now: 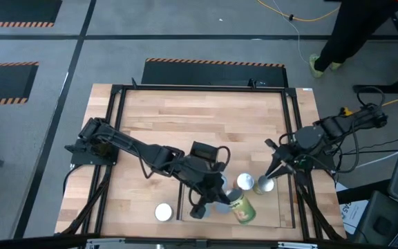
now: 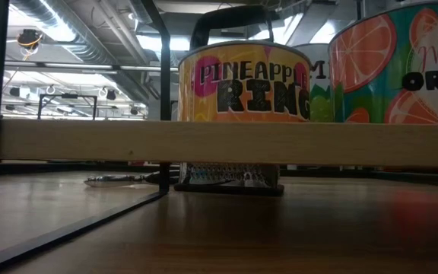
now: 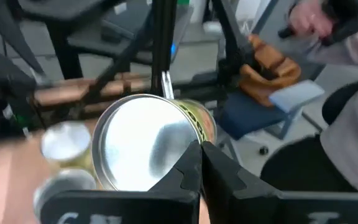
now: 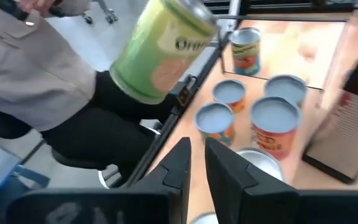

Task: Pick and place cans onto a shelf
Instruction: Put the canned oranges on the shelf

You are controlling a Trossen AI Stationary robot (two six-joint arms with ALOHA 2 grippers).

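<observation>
1. At the near edge of the tabletop (image 1: 206, 117), the left tool (image 1: 216, 200) holds a green can (image 1: 243, 209) tilted on its side above the shelf (image 1: 282, 207); in the left wrist view its fingers (image 3: 194, 165) look almost closed against the can's silver top.
2. I judge that the step in hand is to set this can down among the others, so it should first be turned upright.
3. Two silver-topped cans (image 1: 245, 182) stand just beside it, and the right tool (image 1: 273, 173) hangs over one of them with its fingers nearly together, holding nothing, so the lowering must be slow and stay apart from both.
4. One white-topped can (image 1: 163, 211) stands on the tabletop, outside the shelf frame.
5. The fingers should open only when the can's bottom rests flat on the wood.
</observation>
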